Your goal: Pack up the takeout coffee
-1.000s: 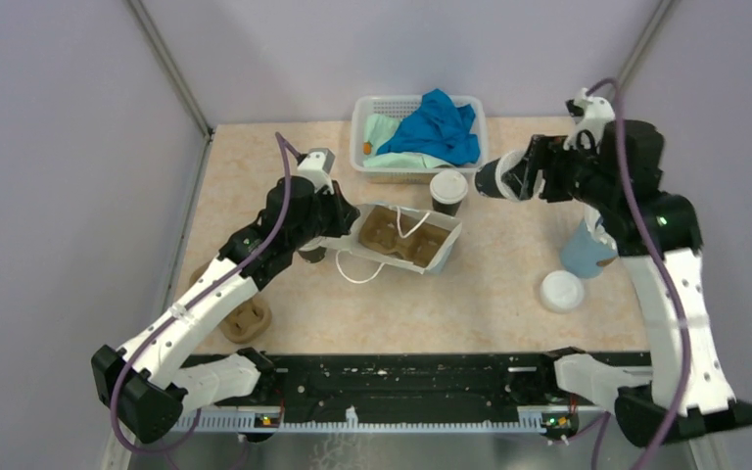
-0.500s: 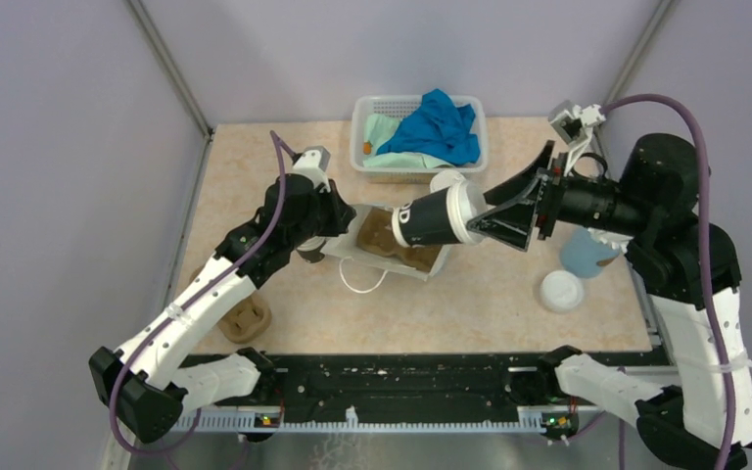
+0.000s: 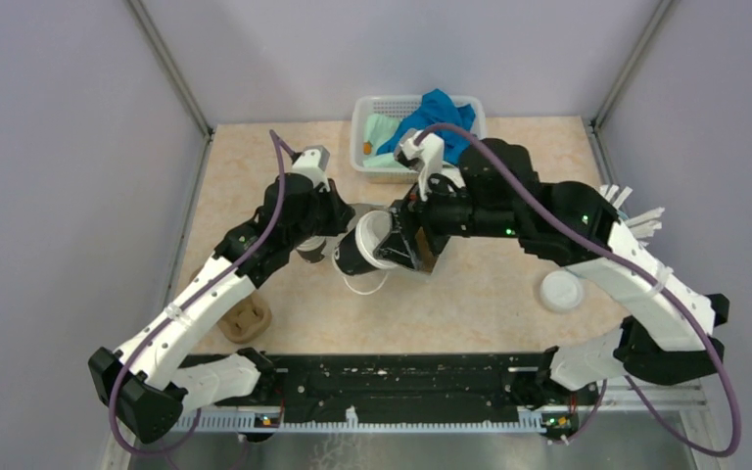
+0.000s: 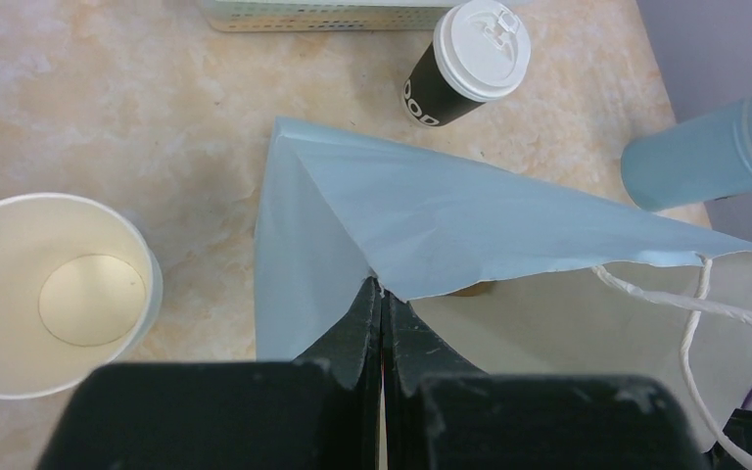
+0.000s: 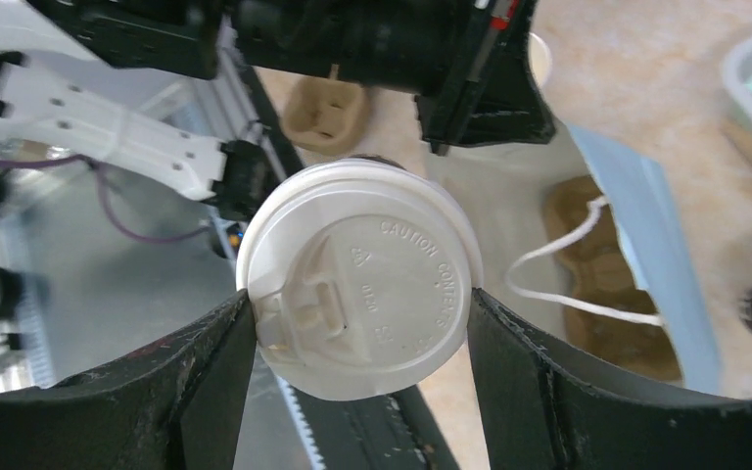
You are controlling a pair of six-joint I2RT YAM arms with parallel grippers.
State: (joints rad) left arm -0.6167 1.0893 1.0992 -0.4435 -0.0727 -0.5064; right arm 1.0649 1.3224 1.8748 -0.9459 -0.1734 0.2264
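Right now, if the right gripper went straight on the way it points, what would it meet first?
Probably the left gripper, pinching the edge of the paper bag. The right gripper holds a lidded coffee cup base-first, so the cup would touch first; depth is unclear from above.

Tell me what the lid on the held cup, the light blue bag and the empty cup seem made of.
Lid: probably thin moulded plastic, white, slightly glossy; raised lettering is pressed into it.
Bag: likely paper, matt light blue; it holds sharp folds and a thin edge.
Empty cup: seemingly paper, cream and matt inside, with a rolled rim.
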